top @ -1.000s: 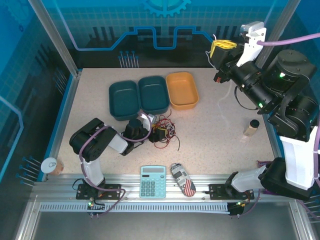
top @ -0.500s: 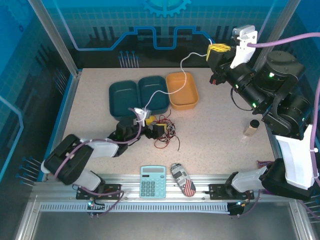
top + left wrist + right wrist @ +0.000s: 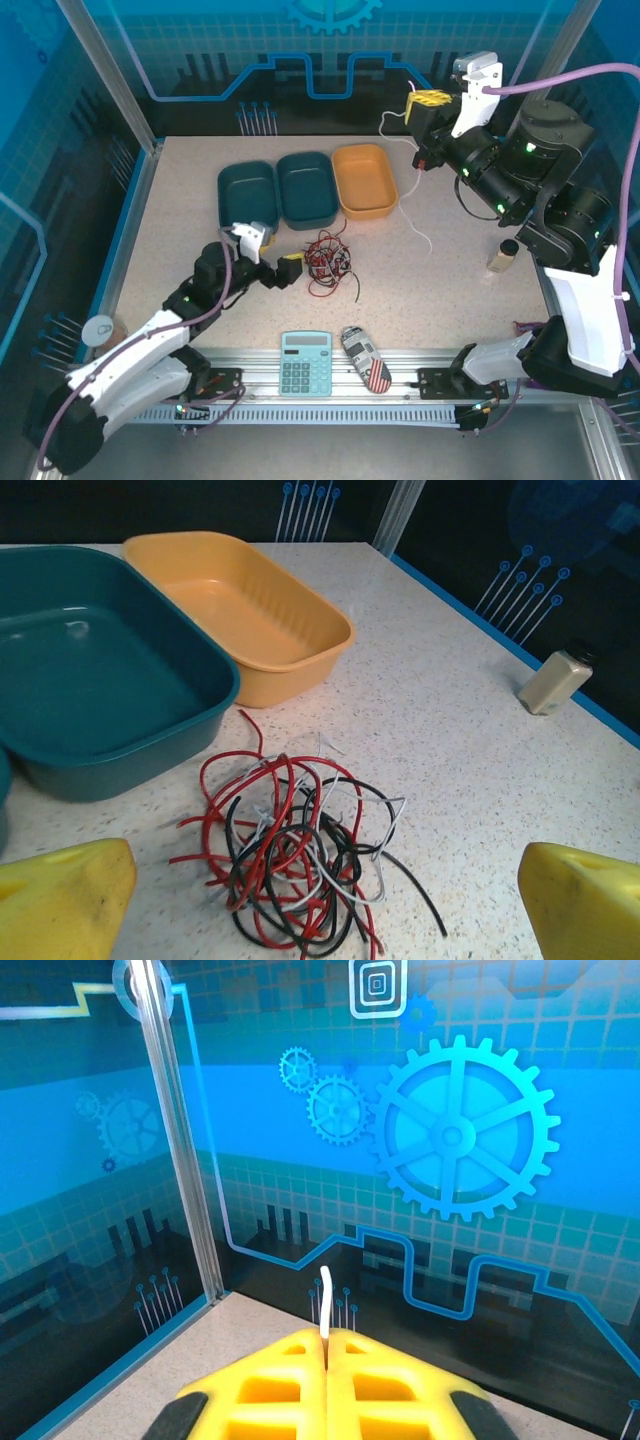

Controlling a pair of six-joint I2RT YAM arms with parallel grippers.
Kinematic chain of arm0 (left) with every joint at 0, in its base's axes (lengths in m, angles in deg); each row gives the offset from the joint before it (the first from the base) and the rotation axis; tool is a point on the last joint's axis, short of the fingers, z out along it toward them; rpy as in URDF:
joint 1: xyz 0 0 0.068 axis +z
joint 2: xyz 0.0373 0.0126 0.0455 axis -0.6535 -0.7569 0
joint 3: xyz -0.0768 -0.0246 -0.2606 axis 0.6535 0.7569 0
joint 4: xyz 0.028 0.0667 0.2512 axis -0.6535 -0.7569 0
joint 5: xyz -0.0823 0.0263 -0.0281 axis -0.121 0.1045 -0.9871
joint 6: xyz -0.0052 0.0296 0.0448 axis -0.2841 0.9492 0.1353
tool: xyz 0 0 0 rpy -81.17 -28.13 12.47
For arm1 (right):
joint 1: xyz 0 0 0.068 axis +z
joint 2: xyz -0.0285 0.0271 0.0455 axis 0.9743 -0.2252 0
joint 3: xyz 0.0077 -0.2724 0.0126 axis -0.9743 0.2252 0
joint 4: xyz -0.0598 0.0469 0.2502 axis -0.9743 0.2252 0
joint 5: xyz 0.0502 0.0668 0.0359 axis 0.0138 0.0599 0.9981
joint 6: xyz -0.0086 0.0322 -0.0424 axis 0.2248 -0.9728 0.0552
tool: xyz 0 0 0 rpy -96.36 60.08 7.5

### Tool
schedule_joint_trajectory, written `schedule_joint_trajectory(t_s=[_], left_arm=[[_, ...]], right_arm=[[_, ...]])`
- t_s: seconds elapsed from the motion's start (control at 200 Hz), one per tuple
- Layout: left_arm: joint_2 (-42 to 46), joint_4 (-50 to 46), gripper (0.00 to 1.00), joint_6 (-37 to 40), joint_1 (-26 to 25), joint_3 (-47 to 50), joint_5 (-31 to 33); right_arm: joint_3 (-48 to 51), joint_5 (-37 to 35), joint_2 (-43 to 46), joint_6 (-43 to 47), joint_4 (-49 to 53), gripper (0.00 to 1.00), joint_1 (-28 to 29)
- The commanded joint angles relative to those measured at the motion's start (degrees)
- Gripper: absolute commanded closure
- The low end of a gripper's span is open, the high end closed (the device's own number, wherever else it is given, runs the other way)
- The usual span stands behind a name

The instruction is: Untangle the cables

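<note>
Speckled tabletop (image 3: 450, 290) fills the middle of your overhead view, walled in by blue printed panels. Across the upper centre you have three trays in a row, side by side: a left teal tray (image 3: 247, 198), a middle teal tray (image 3: 307, 188) and an orange tray (image 3: 364, 180) at the right end.

Your right gripper (image 3: 425, 103) is raised at the upper right, its yellow fingers pressed together on a white cable (image 3: 404, 200). That cable hangs down and trails onto the table just right of the orange tray. On the right wrist view a white stub pokes up from the seam between the closed fingers.

Your left gripper (image 3: 288, 272) hangs well above the table, left of centre, jaws spread wide and holding nothing. The tangle of cables (image 3: 328, 262), red, black and pale, lies on the table just to its right, below the middle teal tray.

At the bottom centre you have a calculator (image 3: 306, 363). A small pale bottle (image 3: 503, 255) is near the right edge.
</note>
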Motion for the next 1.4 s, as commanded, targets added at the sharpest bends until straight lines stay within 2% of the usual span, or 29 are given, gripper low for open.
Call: schedule_joint_trajectory(t_s=[0.0, 0.19, 0.455, 0.605, 0.74, 0.946, 1.246, 1.336, 1.396], left_arm=[[2.5, -5.5, 0.01, 2.8, 0.2, -3.2, -1.0], [-3.3, -2.1, 0.01, 5.1, 0.3, -9.4, -6.1], [-14.5, 5.3, 0.02, 3.6, -0.1, -14.7, -12.3], [-17.2, 7.4, 0.1, 2.7, -0.1, -15.9, -13.7], [-19.4, 8.5, 0.25, 1.6, -0.2, -16.2, -12.3], [-23.0, 14.2, 0.21, 0.1, -0.3, -15.4, -15.2], [-27.6, 15.7, 0.15, -0.7, -1.3, -18.8, -20.3], [-28.2, 15.9, 0.18, -1.3, -1.4, -18.5, -20.2], [-28.5, 16.0, 0.27, -1.8, -1.4, -18.3, -19.8]], right_arm=[[0.4, 0.9, -0.3, -0.9, -1.1, 1.0, 0.8], [0.4, 2.8, -0.9, -2.3, -0.7, 1.0, 0.8], [0.4, 6.2, -2.3, -4.4, -0.4, 1.0, 0.8], [0.3, 7.8, -3.3, -5.2, -0.5, 1.0, 0.8], [0.3, 8.8, -3.9, -5.6, -1.0, 1.0, 0.8], [0.2, 9.8, -4.2, -6.2, -2.0, 1.0, 0.8], [0.3, 10.8, -5.1, -6.5, -2.6, 1.0, 0.8], [0.3, 10.8, -5.4, -6.3, -2.8, 1.0, 0.8], [0.3, 10.7, -5.5, -6.1, -3.0, 1.0, 0.8]])
